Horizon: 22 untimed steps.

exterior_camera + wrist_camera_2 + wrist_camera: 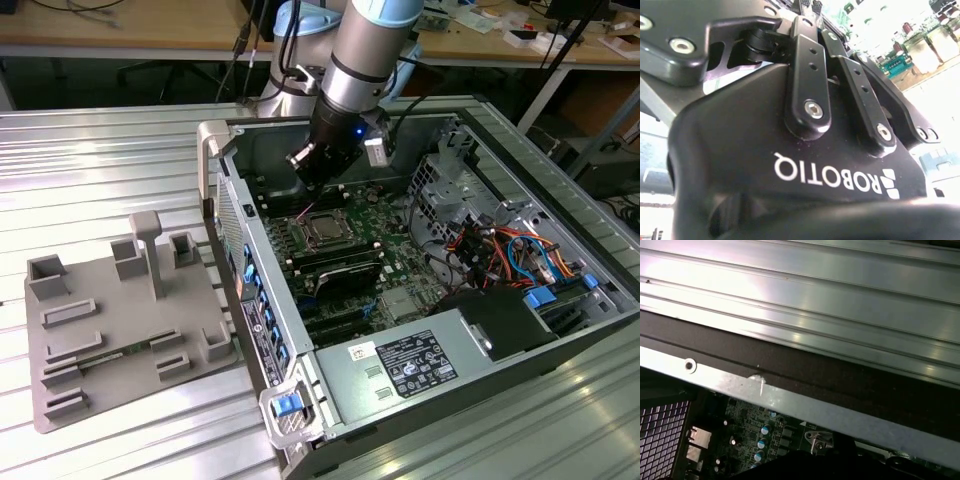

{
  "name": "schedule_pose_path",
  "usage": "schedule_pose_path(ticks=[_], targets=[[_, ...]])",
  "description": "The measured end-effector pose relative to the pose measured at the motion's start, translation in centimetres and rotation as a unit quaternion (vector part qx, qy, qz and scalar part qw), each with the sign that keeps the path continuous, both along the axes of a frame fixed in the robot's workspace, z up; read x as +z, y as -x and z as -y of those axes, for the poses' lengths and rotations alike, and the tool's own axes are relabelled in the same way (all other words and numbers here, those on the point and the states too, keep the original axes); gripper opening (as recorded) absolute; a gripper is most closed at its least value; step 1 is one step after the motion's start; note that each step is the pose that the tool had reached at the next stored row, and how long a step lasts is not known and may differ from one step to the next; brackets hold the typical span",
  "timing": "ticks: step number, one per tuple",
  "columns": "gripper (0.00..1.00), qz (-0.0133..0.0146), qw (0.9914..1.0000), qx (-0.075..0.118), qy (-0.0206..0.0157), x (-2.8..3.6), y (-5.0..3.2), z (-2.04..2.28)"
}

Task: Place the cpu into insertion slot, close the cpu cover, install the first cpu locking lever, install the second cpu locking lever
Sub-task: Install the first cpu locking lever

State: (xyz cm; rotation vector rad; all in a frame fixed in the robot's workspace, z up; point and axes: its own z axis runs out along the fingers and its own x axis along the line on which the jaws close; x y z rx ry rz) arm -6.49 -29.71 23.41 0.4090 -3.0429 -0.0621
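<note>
While the arm (365, 50) reaches down into the open computer case (560, 200) from the far side, the cpu (322, 229) lies flat and face up in the insertion slot (303, 238) on the green motherboard (400, 262), its silver-grey top showing; being square, it has no long axis to speak of, and its edges run in line with those of the socket. A thin metal frame that looks like the cpu cover (342, 219) rims the chip, though whether it is pressed fully down I cannot tell. The gripper (312, 185) hangs just above the socket, toward its far edge, and whether it touches anything there is hidden by its own body; its fingers stand shut, though whether it grasps anything I cannot tell. In the second wrist view the black gripper body (790, 165) and its linkage bars sit close to the lens. The case holds the board, a power supply (405, 365) at its near end and a bundle of coloured cables (500, 250). On the ribbed metal table (100, 160), on the exterior view's left, a grey fixture tray (110, 340) stands beside the case
</note>
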Motion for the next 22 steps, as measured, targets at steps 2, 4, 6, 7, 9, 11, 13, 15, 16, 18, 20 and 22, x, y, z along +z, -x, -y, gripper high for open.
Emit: schedule_pose_path(ticks=[2, 4, 6, 7, 9, 11, 13, 15, 16, 18, 20, 22], targets=[[0.11, 0.0000, 1.00000, 0.000, 0.0000, -0.04, -0.05, 0.00], [0.11, 0.0000, 1.00000, 0.001, 0.0000, -0.09, -0.09, 0.00], [0.11, 0.0000, 1.00000, 0.001, 0.0000, -0.14, -0.13, 0.00], [0.11, 0.0000, 1.00000, 0.002, 0.0000, -0.16, -0.13, 0.00], [0.11, 0.0000, 1.00000, 0.002, 0.0000, -0.21, -0.17, 0.00], [0.11, 0.0000, 1.00000, 0.002, 0.0000, -0.26, -0.19, 0.00], [0.11, 0.0000, 1.00000, 0.003, 0.0000, -0.31, -0.22, 0.00], [0.11, 0.0000, 0.99999, 0.003, 0.0000, -0.38, -0.24, 0.00], [0.11, 0.0000, 0.99999, 0.004, 0.0000, -0.42, -0.26, 0.00], [0.11, 0.0000, 0.99999, 0.004, 0.0000, -0.48, -0.27, 0.00], [0.11, 0.0000, 0.99999, 0.004, 0.0000, -0.53, -0.29, 0.00], [0.11, 0.0000, 0.99999, 0.005, 0.0000, -0.60, -0.32, 0.00]])
